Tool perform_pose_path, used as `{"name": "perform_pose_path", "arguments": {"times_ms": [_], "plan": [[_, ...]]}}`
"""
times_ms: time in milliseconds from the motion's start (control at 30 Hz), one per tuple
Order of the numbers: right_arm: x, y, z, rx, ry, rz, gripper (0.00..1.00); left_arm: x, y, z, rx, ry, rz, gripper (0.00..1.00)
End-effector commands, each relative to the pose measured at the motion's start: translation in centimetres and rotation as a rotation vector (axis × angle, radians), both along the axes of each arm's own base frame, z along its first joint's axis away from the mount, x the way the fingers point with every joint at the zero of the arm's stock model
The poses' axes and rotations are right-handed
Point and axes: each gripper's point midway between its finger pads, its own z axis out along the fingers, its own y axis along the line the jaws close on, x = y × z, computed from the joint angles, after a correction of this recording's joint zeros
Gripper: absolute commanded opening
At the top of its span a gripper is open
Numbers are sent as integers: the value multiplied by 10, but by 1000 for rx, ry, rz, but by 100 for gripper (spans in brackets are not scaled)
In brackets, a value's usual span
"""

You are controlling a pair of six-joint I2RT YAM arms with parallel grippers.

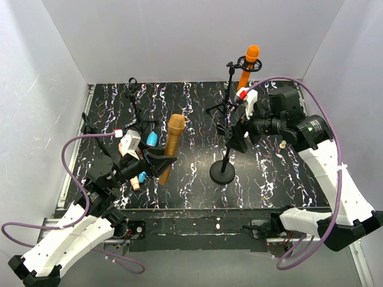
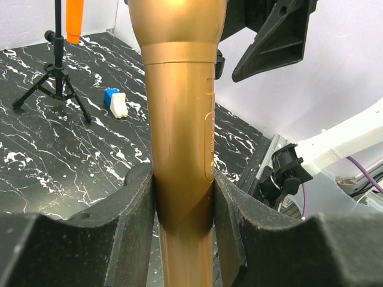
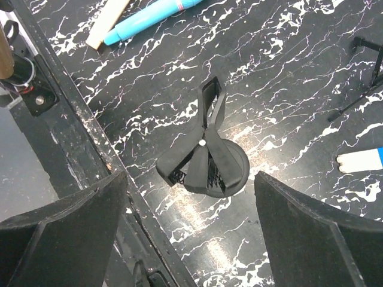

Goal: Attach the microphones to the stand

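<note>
Fingers (image 2: 134,221) of the left gripper (image 2: 182,206) are clamped tight on the gold microphone (image 2: 179,119), near left, head up. Right gripper (image 3: 190,197) is hanging wide open over the round-base stand (image 3: 206,149). Orange microphone (image 1: 248,69) sits on the far tripod stand (image 1: 230,84).

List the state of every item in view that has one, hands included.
gold microphone, gripped by the left hand, head up
left hand, shut on the gold microphone
right hand, open above the round-base stand
round-base stand, upright, clip empty
orange microphone, clipped into the rear tripod stand
light blue microphone, lying loose on the table
pink-beige microphone, lying loose beside it
</note>
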Motion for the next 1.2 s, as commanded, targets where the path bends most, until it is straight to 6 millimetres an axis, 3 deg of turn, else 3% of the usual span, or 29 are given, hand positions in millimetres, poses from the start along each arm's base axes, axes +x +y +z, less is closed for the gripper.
{"name": "perform_pose_path", "arguments": {"times_ms": [0,200,300,533,700,800,1167], "plan": [[2,1,7,-37,-49,-25,93,-2,5,17,-13,-33,15,0],[8,4,0,-75,-83,-25,93,-2,6,14,-13,-31,19,0],[9,11,-1,-86,-83,1,87,-2,5,12,-10,-26,18,0],[4,14,3,-90,-113,66,65,-5,9,11,-21,-27,23,0],[-12,21,5,-87,-170,243,39,-6,10,12,-18,-28,26,0],[-17,26,10,-82,-204,335,33,-7,10,12,-19,-29,22,0],[-16,39,12,-44,-222,534,39,-12,12,13,-41,-25,13,0]]}}
